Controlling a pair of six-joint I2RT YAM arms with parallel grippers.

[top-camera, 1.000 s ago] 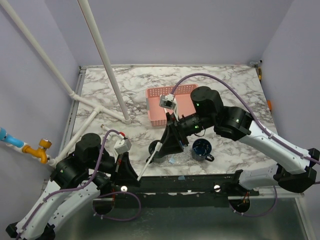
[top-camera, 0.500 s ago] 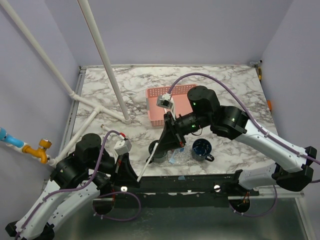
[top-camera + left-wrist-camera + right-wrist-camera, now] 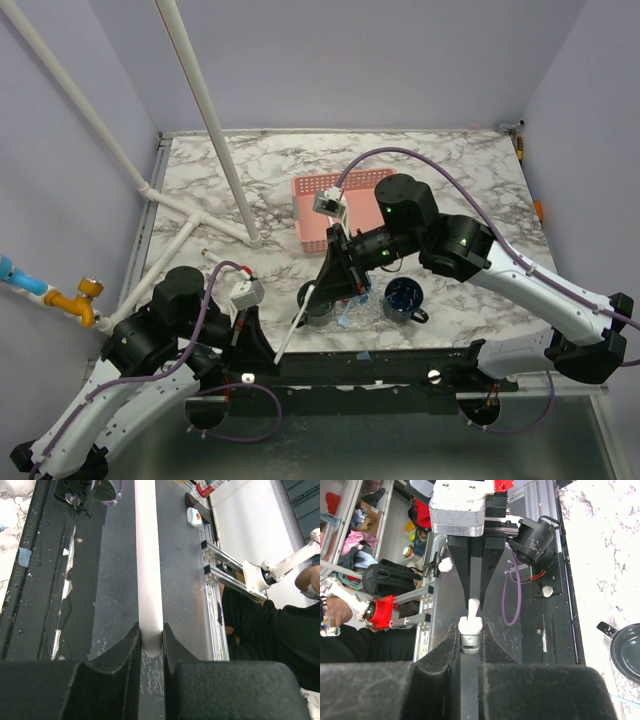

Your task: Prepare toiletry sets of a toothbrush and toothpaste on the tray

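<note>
**While Gripped at Both Ends, Poised to Pass Across**

While pinching the white toothbrush (image 3: 297, 325) at both ends, hangs it on a slant just short of the tray (image 3: 368, 318). Clamps the left gripper (image 3: 151, 639) narrow on the lower shaft. Closes the right gripper (image 3: 470, 630) equally narrow on the upper end, leaving only a short white tip beyond it. Runs the long axis from the left gripper up and away to the right gripper.

Finds the tray, clear and glinting, on the marble table (image 3: 450, 170) just below and beside the right gripper. Places it on the side turned away from the left gripper, next to the dark blue mug (image 3: 404, 298). Spots something small and blue (image 3: 345, 321) in it, too small to name. Puts the right gripper far nearer to the tray and the left gripper well apart from it, back toward the near table edge. Leaves the pink basket (image 3: 312, 215) behind the right gripper, out of play.

Reads as a hand-over in progress. Probably calls for letting go on the left, then lowering on the right and laying the toothbrush flat in the tray.

Set against a second ago, shows the right wrist and elbow shifted slightly toward the left gripper. Shows the left gripper and the toothbrush's slant almost unchanged.
</note>
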